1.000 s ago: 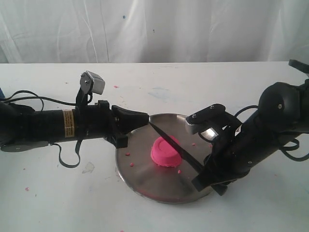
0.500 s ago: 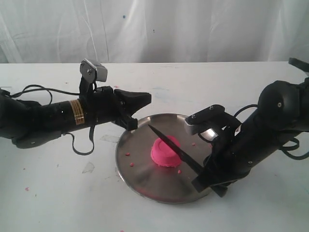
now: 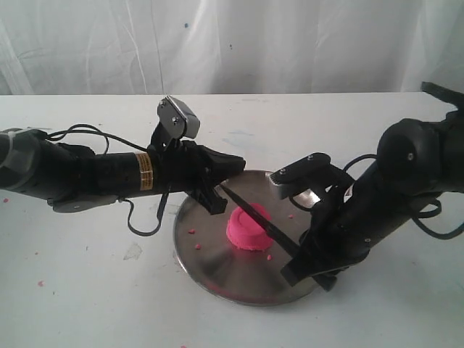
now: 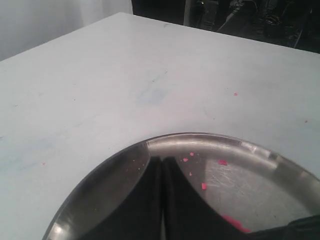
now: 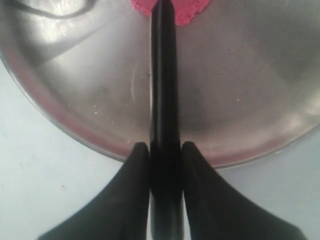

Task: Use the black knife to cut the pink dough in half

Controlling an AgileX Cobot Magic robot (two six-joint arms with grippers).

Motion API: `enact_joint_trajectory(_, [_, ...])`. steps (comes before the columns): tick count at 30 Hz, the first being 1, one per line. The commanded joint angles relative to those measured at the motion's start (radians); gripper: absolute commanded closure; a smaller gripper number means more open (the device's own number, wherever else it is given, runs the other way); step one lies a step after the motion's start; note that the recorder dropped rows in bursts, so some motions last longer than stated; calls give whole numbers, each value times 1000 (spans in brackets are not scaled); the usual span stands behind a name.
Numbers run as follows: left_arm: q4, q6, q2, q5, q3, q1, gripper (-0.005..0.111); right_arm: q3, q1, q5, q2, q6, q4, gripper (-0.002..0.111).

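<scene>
The pink dough (image 3: 249, 230) is a flat-topped dome in the middle of the round steel plate (image 3: 210, 267). The black knife (image 3: 262, 222) slants across the dough's top, its point toward the plate's far left rim. My right gripper (image 3: 296, 270) is shut on the knife's handle at the plate's front right edge; the right wrist view shows the handle (image 5: 165, 115) between the fingers and the dough's edge (image 5: 186, 11) beyond. My left gripper (image 3: 239, 164) is shut and empty, hovering over the plate's far left rim (image 4: 210, 137), just behind the knife's point.
Tiny pink crumbs (image 3: 196, 246) lie on the plate and on the white table (image 3: 87, 290). A white curtain (image 3: 232, 43) hangs behind the table. The left arm's cable (image 3: 145, 217) hangs beside the plate.
My left arm has swung to the right, bringing its shut gripper from the plate's left side to above the far left rim. The right arm and knife have shifted slightly left.
</scene>
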Motion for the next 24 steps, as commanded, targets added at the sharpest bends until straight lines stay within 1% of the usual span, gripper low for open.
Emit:
enact_joint_trajectory(1, [-8,2,13,-3,-4,-5,107,-5,44,-6,-3,126,-133,108])
enact_joint_trajectory(3, [-8,2,23,-3,-4,-5,107,-5,59,-6,-3,199,-215,108])
enact_joint_trajectory(5, [-8,2,31,-3,-4,-5,107,-5,69,-6,-3,240,-242,108])
enact_joint_trajectory(14, [-2,5,35,5,-4,-5,107,-5,69,-10,-3,240,-247,108])
enact_joint_trajectory(19, [0,7,35,58,-4,-5,107,-5,69,-9,-3,240,-244,108])
enact_joint_trajectory(20, [-2,7,35,51,-4,-5,107,-5,69,-9,-3,240,-244,108])
enact_joint_trajectory(24, [-29,7,35,-52,-4,-5,107,-5,69,-9,-3,233,-244,108])
